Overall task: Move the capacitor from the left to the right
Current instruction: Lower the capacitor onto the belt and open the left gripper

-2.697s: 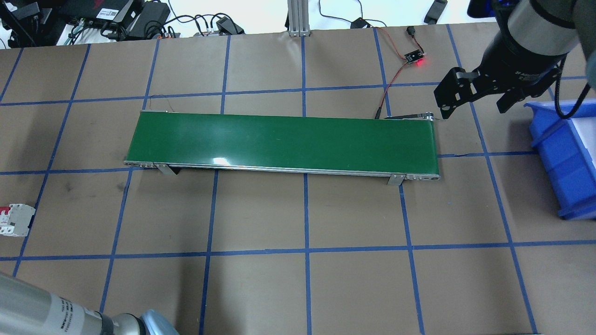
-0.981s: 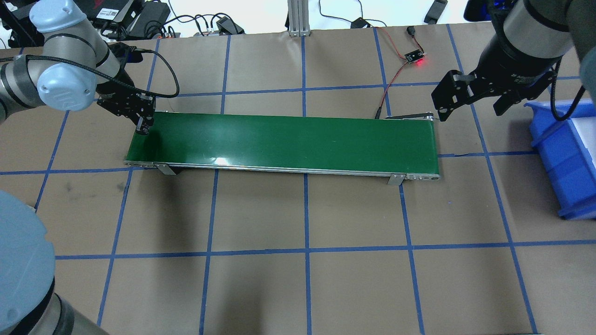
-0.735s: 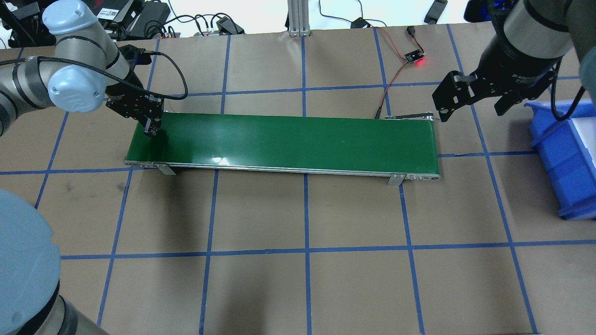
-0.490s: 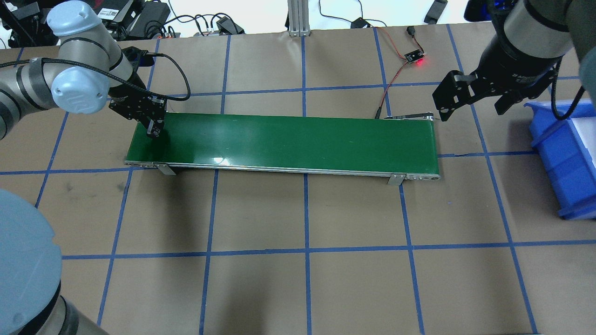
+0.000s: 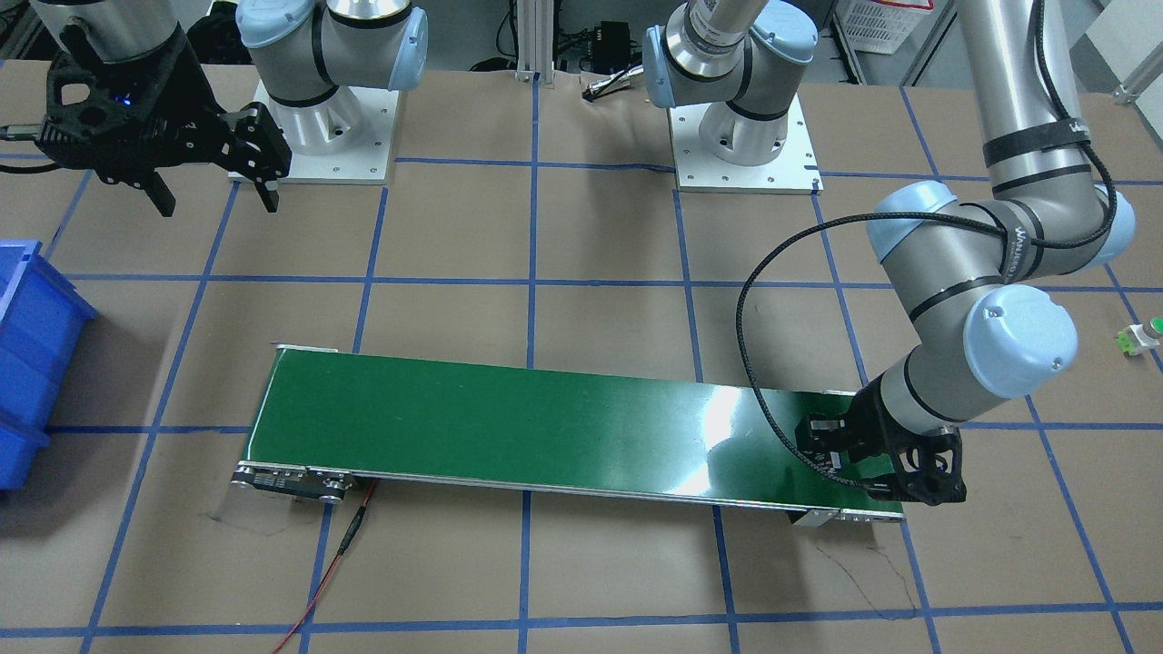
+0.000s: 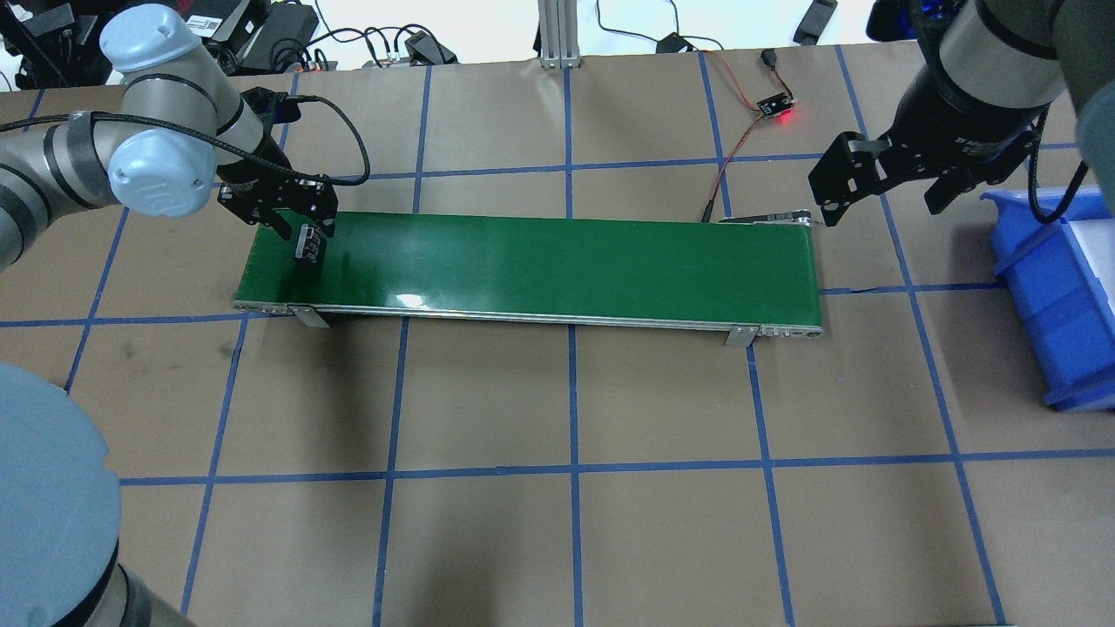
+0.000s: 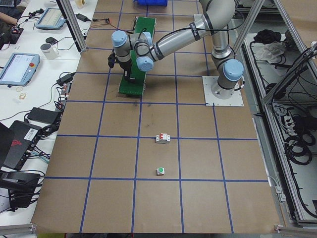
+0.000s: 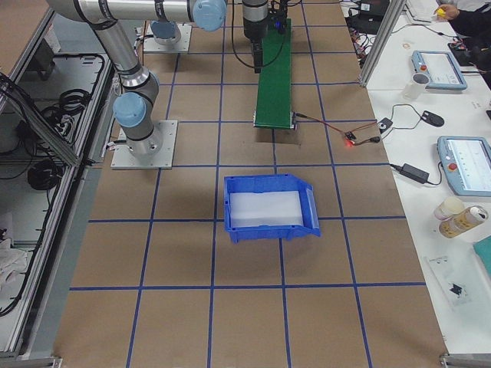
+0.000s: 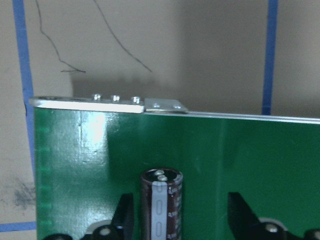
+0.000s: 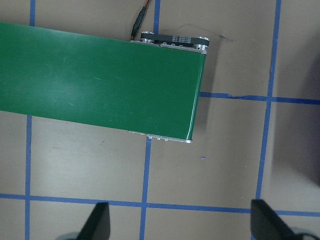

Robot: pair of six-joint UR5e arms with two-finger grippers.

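Observation:
The capacitor (image 9: 161, 202), a small black cylinder with a grey stripe and a metallic end, is over the left end of the green conveyor belt (image 6: 557, 261). It also shows in the overhead view (image 6: 309, 244). My left gripper (image 6: 300, 228) is open around it. In the left wrist view (image 9: 181, 207) the capacitor sits close to one finger (image 9: 125, 215) and well apart from the other (image 9: 240, 212). My right gripper (image 6: 884, 196) is open and empty, held above the table just beyond the belt's right end (image 10: 197, 90).
A blue bin (image 6: 1054, 287) stands at the far right, beside the right gripper. A small sensor board with a red light (image 6: 775, 106) and its wires lie behind the belt. A white breaker (image 7: 163, 138) and a green push button (image 7: 160, 171) lie far left on the table.
My left arm came in and moved right along the belt's left end with its gripper shut. Its fingers have now spread, and the capacitor shows between them. The right arm has barely moved.

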